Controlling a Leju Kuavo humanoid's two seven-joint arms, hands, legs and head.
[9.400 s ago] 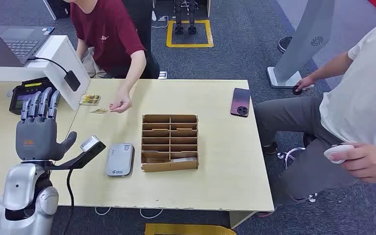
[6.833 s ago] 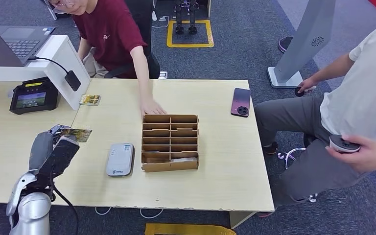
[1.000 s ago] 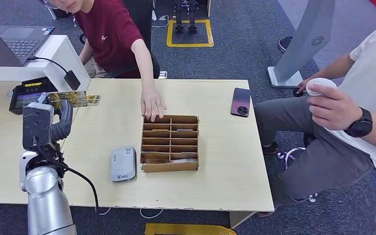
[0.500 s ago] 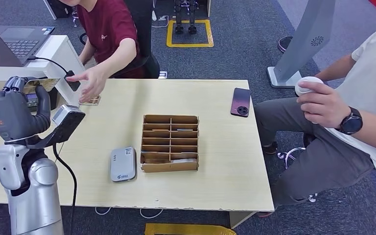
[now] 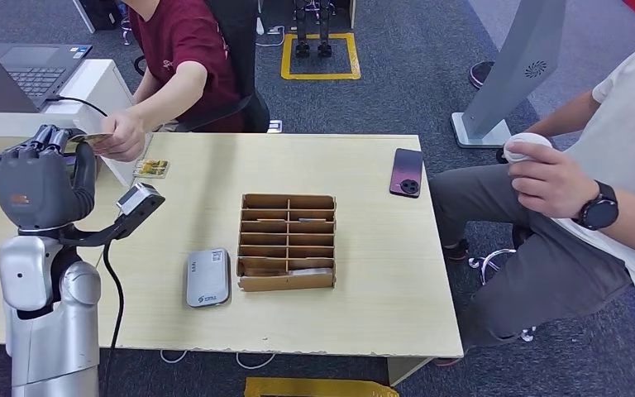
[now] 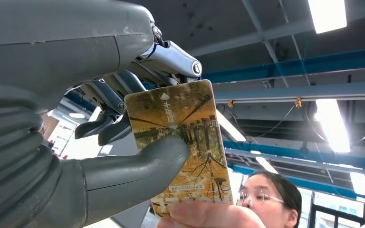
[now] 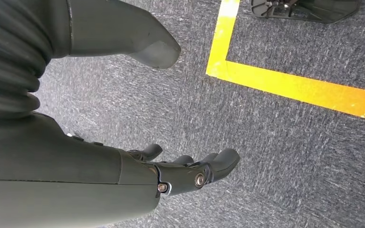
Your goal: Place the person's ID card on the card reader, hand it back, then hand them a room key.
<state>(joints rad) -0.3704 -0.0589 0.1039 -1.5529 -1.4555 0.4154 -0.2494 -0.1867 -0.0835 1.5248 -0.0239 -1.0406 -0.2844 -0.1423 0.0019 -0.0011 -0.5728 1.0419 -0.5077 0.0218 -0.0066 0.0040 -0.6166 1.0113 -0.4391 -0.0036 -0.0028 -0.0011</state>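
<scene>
the robot's left hand [image 5: 37, 184] pinches the id card [image 6: 185, 145] between thumb and fingers, raised above the table [image 5: 380, 273]. a person's hand [image 5: 121, 136] grips the card's far edge. the right hand [image 7: 138, 118] hangs open over the carpet [image 7: 275, 142].

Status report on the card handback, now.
Left hand raised, pinching ID card. Person's hand on the card's other end. Right hand hanging, holding nothing. Nothing in the way.

Golden-brown tree-patterned ID card [image 6: 185, 142], grey hand [image 5: 41, 182], maroon-shirted person [image 5: 183, 45], pale wood table [image 5: 372, 289].
</scene>
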